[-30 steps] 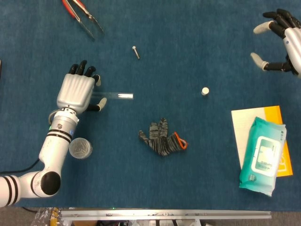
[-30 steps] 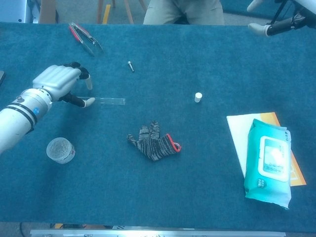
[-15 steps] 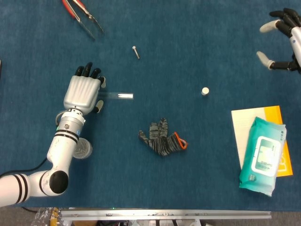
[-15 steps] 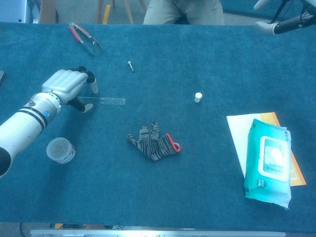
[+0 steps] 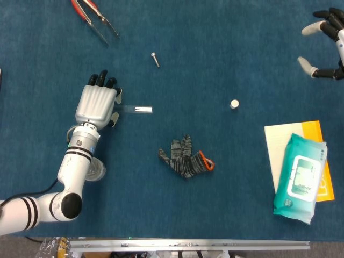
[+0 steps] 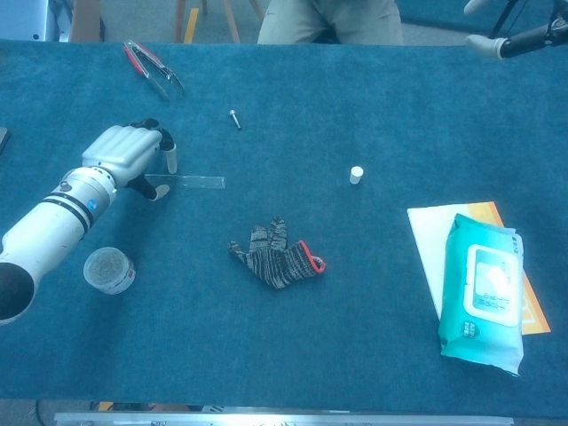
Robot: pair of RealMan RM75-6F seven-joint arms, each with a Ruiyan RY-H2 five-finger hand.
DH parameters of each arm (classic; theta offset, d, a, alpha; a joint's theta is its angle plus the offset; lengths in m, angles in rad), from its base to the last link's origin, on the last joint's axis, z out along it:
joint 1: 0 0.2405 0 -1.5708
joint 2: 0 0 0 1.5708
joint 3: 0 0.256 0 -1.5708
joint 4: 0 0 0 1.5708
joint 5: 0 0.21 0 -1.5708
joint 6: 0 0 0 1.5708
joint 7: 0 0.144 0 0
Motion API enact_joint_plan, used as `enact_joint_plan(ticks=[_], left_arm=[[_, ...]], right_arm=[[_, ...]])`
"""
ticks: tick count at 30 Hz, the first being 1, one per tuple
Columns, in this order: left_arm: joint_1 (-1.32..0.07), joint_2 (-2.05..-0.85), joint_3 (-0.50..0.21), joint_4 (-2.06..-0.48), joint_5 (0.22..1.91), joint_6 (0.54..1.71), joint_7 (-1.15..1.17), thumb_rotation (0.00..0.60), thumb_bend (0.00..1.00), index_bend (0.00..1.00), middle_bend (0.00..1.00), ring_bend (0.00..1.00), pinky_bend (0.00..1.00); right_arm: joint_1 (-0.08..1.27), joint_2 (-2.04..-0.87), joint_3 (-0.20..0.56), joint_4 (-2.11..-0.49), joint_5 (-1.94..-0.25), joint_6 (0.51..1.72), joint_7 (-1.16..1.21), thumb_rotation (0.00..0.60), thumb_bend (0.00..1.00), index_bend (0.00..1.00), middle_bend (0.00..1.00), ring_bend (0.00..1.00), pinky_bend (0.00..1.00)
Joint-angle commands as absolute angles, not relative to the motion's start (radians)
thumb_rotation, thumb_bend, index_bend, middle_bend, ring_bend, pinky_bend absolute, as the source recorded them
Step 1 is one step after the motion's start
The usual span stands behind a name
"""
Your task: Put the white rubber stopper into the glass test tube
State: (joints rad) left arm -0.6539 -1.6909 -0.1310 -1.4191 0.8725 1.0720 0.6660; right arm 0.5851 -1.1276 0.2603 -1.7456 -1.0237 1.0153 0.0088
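The glass test tube [image 5: 136, 109] [image 6: 195, 183] lies flat on the blue cloth, left of centre. My left hand [image 5: 97, 103] [image 6: 126, 150] hovers palm down over the tube's left end, which sits between the thumb and the other fingers; the tube still rests on the cloth. Far to the right, the small white rubber stopper [image 5: 234, 104] [image 6: 356, 175] stands alone. My right hand [image 5: 327, 49] [image 6: 508, 39] is at the upper right edge, fingers spread and holding nothing, well away from the stopper.
A grey knit glove [image 5: 186, 159] [image 6: 278, 256] lies mid-table. A small round clear jar [image 5: 95, 170] [image 6: 107, 269] sits by my left forearm. Red-handled tongs [image 5: 95, 19] [image 6: 153, 67] and a screw [image 5: 155, 59] [image 6: 235, 118] lie farther back. A teal wipes pack [image 5: 300, 178] [image 6: 480, 303] rests on yellow-white paper [image 5: 278, 143] [image 6: 432, 238].
My left hand has slid right, bringing its fingers around the tube's left end. My right hand has drifted further toward the upper right edge. The tube and stopper have stayed put.
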Motion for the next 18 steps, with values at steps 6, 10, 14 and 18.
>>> enact_joint_plan(ticks=[6,10,14,18], left_arm=[[-0.654,-1.705,-0.131,-1.404,0.869,1.072,0.660,0.600,0.29,0.46,0.21,0.00,0.08],[-0.655,-1.711,-0.133,-1.394,0.869,1.070,0.652,0.599,0.29,0.47,0.22,0.00,0.08],[-0.655,-1.713,-0.134,-1.388,0.868,1.068,0.649,0.600,0.29,0.49,0.22,0.00,0.08],[-0.657,-1.715,-0.134,-1.384,0.861,1.062,0.652,0.600,0.29,0.49,0.22,0.00,0.08]], right_arm=[[0.582,-1.128,0.262,-1.746,-1.025,1.016,0.010,0.427,0.27,0.33,0.17,0.01,0.12],[0.578,-1.124,0.263,-1.748,-1.027,1.020,0.012,0.427,0.27,0.33,0.17,0.01,0.12],[0.574,-1.121,0.265,-1.752,-1.028,1.023,0.014,0.427,0.27,0.33,0.17,0.01,0.12],[0.572,-1.119,0.266,-1.754,-1.029,1.025,0.014,0.427,0.27,0.33,0.17,0.01,0.12]])
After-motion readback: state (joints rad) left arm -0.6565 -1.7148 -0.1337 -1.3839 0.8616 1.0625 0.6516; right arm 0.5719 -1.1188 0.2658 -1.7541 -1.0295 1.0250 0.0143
